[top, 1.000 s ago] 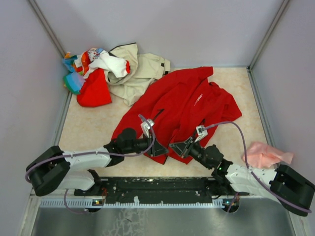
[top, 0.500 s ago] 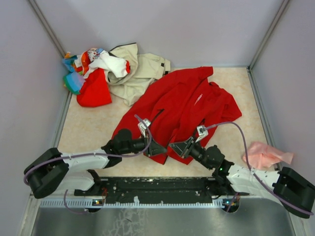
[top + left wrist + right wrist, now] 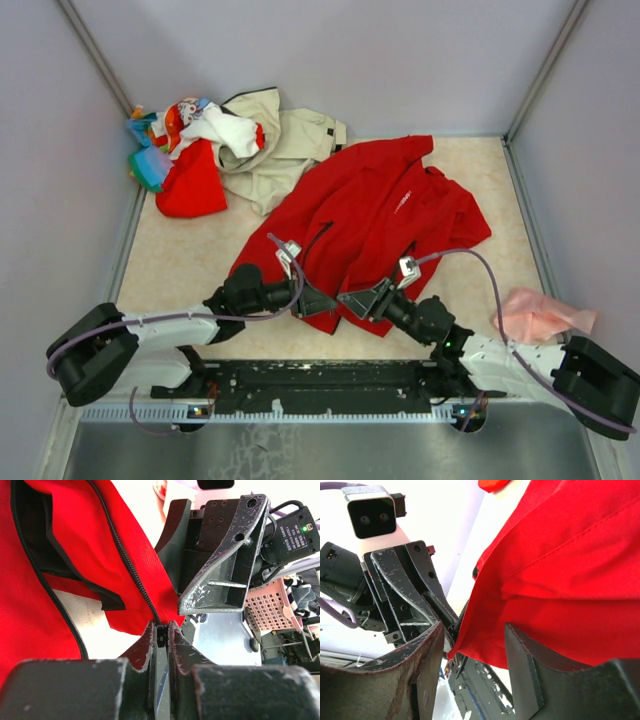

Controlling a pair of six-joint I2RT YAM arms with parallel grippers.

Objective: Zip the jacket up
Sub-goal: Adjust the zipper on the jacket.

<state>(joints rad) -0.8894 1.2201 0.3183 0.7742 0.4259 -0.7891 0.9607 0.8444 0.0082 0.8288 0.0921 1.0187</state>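
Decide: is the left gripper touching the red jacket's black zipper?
Touching. Left wrist view: the left gripper is shut, pinching the lower end of the black zipper on the red jacket.

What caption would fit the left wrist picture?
Zip start: left fingers pinch the zipper at the jacket hem, right fingers open alongside.

Beige jacket (image 3: 292, 140) beside mixed clothes pile (image 3: 205, 125), plain red garment (image 3: 190, 190), pink cloth (image 3: 540, 315) at right
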